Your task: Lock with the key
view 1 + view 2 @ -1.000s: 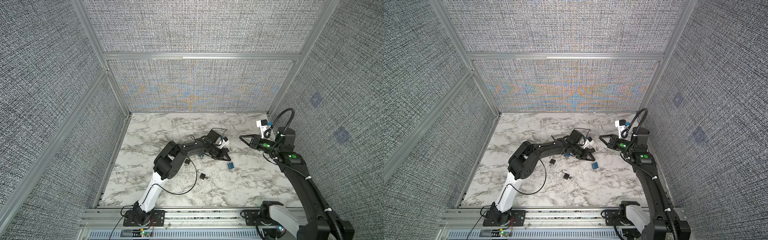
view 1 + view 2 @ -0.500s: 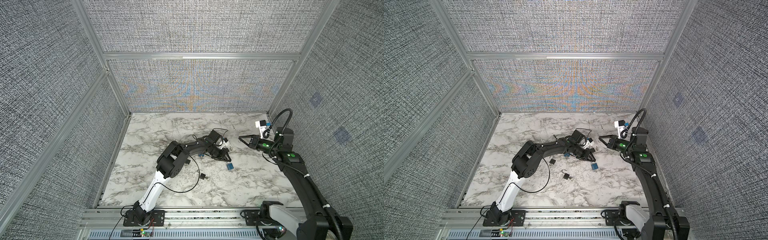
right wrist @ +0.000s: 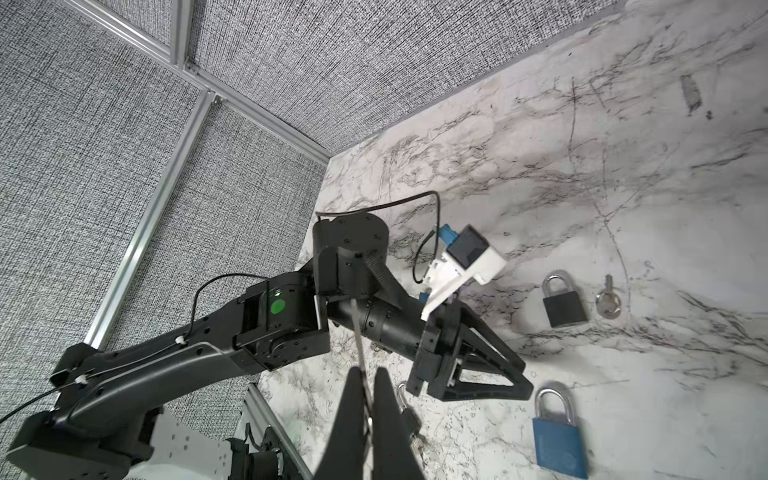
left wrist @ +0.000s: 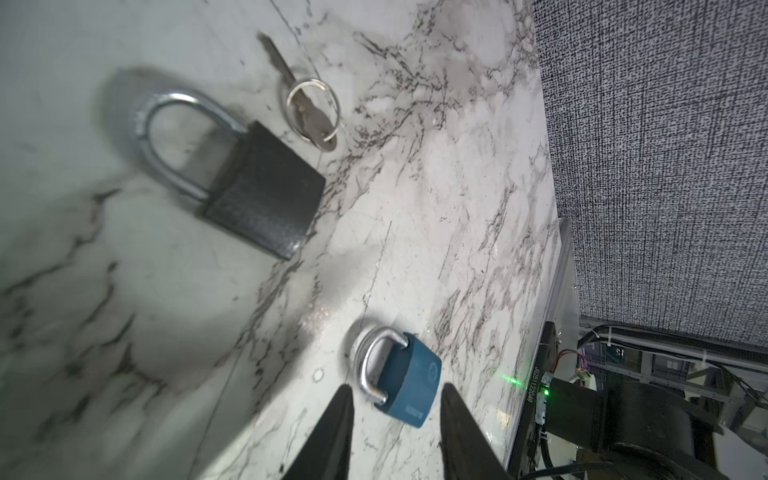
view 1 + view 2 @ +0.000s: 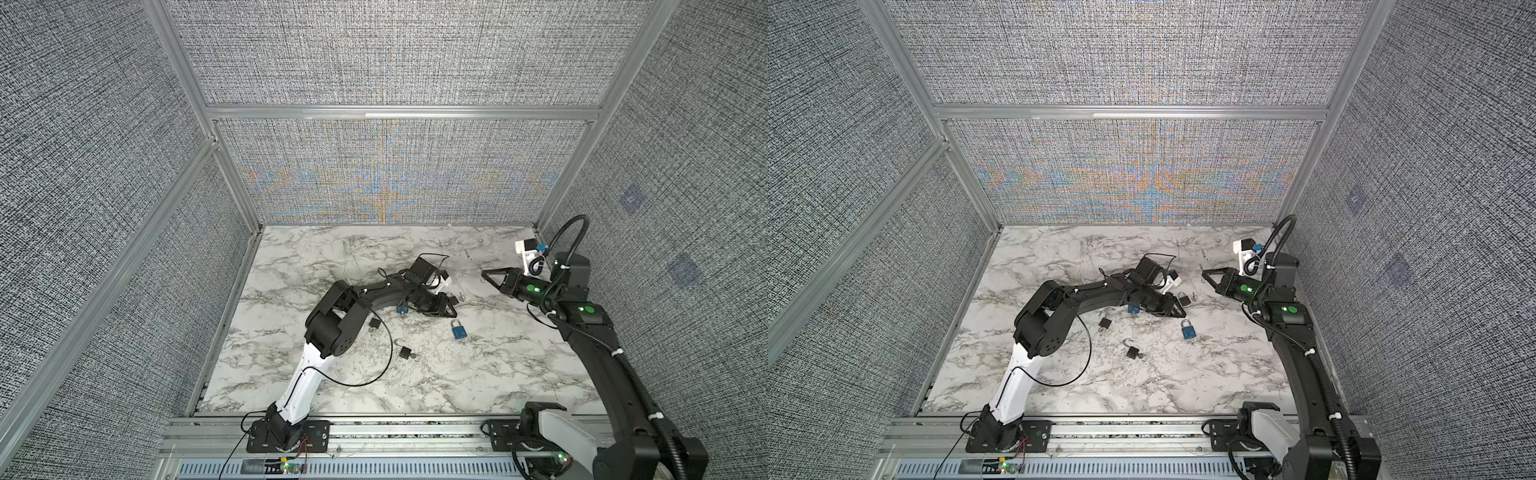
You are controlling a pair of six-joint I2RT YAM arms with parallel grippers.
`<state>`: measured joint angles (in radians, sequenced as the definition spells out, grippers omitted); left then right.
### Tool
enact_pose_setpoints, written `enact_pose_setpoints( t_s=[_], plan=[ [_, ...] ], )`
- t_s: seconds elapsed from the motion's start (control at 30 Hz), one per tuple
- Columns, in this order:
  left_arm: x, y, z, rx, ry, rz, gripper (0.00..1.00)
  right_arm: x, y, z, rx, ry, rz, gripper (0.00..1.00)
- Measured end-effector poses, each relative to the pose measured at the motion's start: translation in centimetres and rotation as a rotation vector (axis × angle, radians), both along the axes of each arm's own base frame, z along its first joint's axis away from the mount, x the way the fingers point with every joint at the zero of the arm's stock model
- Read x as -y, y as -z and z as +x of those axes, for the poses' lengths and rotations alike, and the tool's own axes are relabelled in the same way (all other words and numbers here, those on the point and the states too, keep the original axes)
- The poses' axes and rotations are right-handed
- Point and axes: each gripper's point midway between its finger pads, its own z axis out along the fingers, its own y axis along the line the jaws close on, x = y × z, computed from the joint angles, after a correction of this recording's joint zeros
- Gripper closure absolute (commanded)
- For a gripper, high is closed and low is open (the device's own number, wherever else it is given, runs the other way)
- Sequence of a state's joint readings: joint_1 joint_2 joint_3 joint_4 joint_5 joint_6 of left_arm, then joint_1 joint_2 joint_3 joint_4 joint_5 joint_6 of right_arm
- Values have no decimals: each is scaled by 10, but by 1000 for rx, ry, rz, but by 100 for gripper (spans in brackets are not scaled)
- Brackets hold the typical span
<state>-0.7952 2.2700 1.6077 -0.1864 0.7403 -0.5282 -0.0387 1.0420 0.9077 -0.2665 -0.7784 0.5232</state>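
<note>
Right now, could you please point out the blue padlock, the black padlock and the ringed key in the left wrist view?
blue padlock (image 4: 415,384), left wrist view, body
black padlock (image 4: 266,195), left wrist view, body
ringed key (image 4: 318,124), left wrist view, head inside ring

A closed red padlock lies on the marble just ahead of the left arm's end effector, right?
Not red: the padlock is blue. The left wrist view shows it closed, lying on the marble table just ahead of the left end effector.
</note>
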Motion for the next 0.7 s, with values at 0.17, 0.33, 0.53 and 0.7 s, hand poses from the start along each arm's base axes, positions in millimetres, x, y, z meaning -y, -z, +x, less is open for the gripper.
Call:
enact_pose_setpoints(
  t_s=[0.17, 0.33, 0.53, 0.7],
  plan=[
    [-17, -22, 4, 52, -39, -28, 63, 9, 8, -3, -22, 50, -52, 100],
    [-41, -60, 10, 152, -106, -90, 63, 17, 36, -9, -93, 92, -104, 100],
    [-78, -104, 22, 258, -226, -188, 62, 18, 93, -24, -236, 104, -142, 100],
    [-102, -125, 28, 296, -299, -245, 62, 11, 127, -31, -315, 87, -183, 100]
  ],
)
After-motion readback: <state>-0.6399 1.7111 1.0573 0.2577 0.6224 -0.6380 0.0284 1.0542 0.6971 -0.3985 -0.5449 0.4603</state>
